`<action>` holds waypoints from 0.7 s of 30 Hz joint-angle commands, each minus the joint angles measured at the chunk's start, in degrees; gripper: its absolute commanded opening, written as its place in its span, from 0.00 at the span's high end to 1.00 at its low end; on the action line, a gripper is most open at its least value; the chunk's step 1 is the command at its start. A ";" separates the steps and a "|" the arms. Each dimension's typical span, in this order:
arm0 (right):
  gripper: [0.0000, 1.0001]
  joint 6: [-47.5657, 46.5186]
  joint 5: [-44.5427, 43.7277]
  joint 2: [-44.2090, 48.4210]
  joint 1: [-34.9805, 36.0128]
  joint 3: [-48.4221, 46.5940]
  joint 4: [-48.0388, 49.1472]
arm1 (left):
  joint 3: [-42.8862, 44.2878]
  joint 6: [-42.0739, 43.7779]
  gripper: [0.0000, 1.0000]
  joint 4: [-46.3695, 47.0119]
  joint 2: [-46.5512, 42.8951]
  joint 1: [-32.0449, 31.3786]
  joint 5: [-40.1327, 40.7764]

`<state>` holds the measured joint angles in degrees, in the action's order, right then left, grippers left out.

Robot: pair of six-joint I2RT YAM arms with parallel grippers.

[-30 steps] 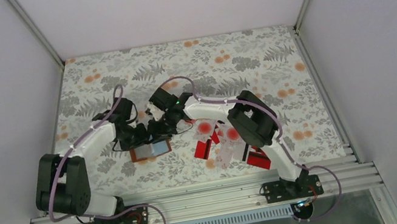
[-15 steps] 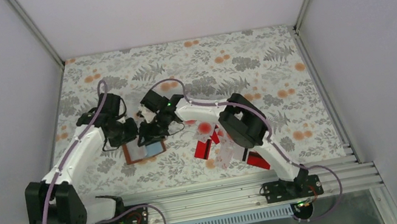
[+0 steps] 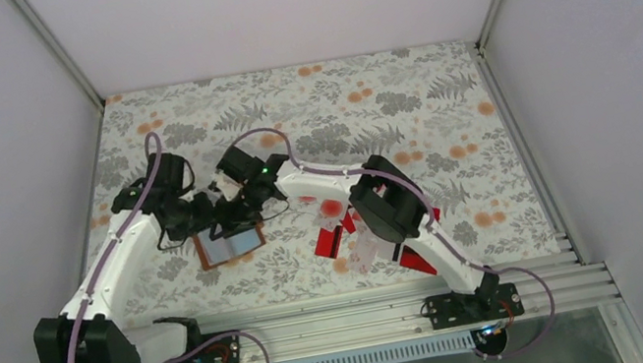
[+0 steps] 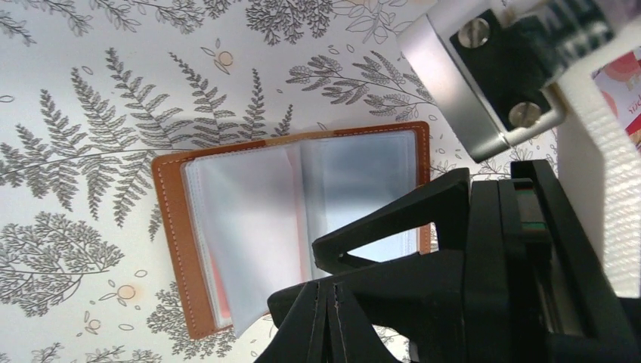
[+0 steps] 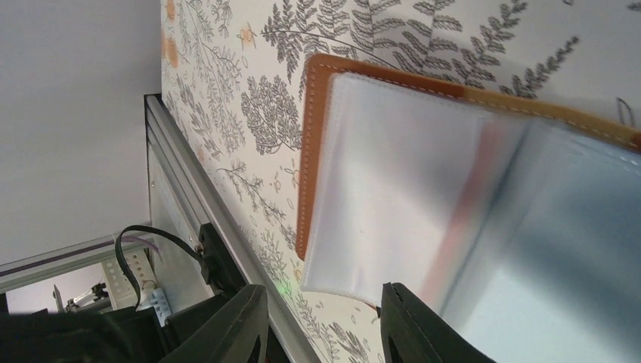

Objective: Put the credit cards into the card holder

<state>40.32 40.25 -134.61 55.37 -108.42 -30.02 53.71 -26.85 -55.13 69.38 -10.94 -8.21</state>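
The brown card holder [image 3: 229,246] lies open on the flowered cloth, its pale clear pockets facing up [image 4: 249,219]. My left gripper [image 3: 201,213] is shut, its tips [image 4: 326,286] over the holder's near edge with nothing seen between them. Just right of it, my right gripper [image 3: 239,219] is open [image 5: 321,295] above the holder [image 5: 423,181], and a loose clear pocket page ends beside one of its fingers [image 5: 408,325]. The credit cards [image 3: 346,232], red ones and white ones with red blotches, lie in a loose heap to the right, partly under the right arm.
A red card [image 3: 419,259] lies near the table's front edge by the right arm's base. The metal rail [image 3: 323,326] runs along the near edge. The right gripper's metal wrist [image 4: 484,76] stands close above the holder.
Both grippers and the card holder have shifted a little to the left. The left arm has stretched out. The right gripper's jaws have widened.
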 commanded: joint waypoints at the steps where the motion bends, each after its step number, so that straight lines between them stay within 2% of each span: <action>1: 0.61 -0.89 2.96 -3.12 1.67 -3.90 -0.59 | 0.45 0.98 0.97 -1.05 -1.72 0.62 0.30; 9: 0.61 -1.08 0.95 -2.23 1.81 -5.02 -1.45 | -0.13 1.47 0.97 -2.06 -3.41 1.27 2.06; 14: 0.61 -3.74 -2.46 1.17 1.55 -4.94 -5.39 | -0.40 1.66 0.97 -1.62 -4.77 1.36 1.67; 17: 0.62 -5.63 -6.22 4.71 0.92 -3.31 -7.37 | -0.30 1.96 0.91 -0.40 -6.23 1.39 0.72; 21: 0.62 -7.06 -11.09 12.82 -0.99 3.52 -8.75 | 0.20 2.78 0.81 1.37 -6.91 1.38 -0.59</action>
<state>36.14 35.05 -132.22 56.10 -109.12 -35.97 53.67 -25.26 -55.77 63.75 -9.85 -7.44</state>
